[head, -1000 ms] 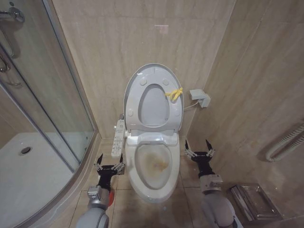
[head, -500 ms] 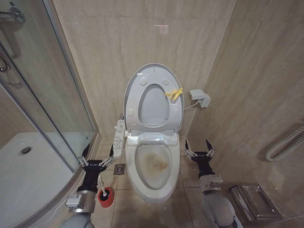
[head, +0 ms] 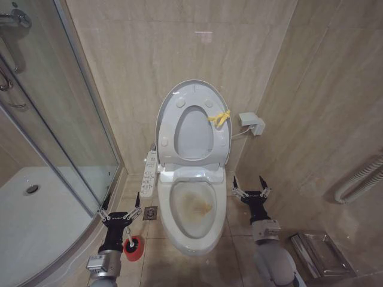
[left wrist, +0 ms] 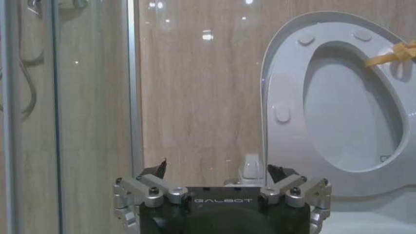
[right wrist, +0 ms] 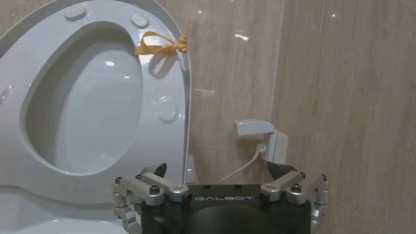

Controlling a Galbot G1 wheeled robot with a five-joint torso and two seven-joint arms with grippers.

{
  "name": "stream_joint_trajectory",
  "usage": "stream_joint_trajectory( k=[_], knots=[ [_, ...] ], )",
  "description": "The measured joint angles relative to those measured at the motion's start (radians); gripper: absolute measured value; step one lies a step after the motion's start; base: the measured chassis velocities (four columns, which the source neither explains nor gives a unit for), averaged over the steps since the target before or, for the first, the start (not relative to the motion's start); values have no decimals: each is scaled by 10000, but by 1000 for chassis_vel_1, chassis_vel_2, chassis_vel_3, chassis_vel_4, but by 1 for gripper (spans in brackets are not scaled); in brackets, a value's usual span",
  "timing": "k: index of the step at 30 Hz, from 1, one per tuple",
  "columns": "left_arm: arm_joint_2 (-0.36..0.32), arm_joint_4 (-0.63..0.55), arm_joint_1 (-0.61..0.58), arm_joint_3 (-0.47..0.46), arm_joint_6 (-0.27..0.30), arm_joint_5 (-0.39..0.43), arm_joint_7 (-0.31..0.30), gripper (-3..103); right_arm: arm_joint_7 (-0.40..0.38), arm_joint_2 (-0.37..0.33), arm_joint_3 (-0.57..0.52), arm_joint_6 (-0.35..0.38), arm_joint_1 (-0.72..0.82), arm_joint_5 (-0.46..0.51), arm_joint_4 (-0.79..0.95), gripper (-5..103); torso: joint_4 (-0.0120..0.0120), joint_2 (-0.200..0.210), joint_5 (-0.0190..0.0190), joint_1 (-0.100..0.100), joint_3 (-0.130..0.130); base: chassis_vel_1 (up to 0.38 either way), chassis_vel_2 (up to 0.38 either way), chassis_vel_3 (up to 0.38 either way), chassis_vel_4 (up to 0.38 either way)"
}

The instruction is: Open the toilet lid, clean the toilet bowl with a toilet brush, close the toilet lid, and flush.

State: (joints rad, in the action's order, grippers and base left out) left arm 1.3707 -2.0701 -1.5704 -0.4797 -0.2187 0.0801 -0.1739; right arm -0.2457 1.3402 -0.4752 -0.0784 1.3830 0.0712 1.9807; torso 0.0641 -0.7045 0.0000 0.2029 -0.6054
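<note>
Since a second ago the left end effector (head: 120, 213), fingers spread, has swung away from the stained white ceramic toilet bowl (head: 192, 206) toward the shower glass, uncovering the white-handled toilet brush (head: 129, 241) in its red cup; the bristles are hidden. The right end effector (head: 251, 190) hangs open beside the bowl. The glossy white lid (head: 192, 125) stands raised behind it.

Lighting even and fairly bright from overhead, glinting as small specular spots on the wall tiles (left wrist: 206, 35) and glass shower door (head: 66, 119); casting soft shadows under the raised toilet lid (head: 194, 122); blurring slightly in wrist views; bending straight lines near head-view edges
</note>
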Motion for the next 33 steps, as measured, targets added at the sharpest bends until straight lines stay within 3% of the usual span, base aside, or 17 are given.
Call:
stream_joint_trajectory(
  k=[15,19,27,33],
  knots=[
    [14,177,-13,155,-84,-162,90,100,0,0,0,0,1,0,0,100,0,0,1,1,0,-46,43,48,-55],
    [26,792,-62,322,-395,-494,-431,100,0,0,0,0,-2,0,0,100,3,3,1,12,-4,-98,87,80,-83],
    [47,3262,-244,605,-1967,-812,-918,100,0,0,0,0,3,0,0,100,1,0,0,-4,1,1,-2,-13,4],
    [172,4449,44,715,-2217,-743,-975,100,0,0,0,0,2,0,0,100,1,-1,-1,-3,1,5,-7,-9,5]
  ],
)
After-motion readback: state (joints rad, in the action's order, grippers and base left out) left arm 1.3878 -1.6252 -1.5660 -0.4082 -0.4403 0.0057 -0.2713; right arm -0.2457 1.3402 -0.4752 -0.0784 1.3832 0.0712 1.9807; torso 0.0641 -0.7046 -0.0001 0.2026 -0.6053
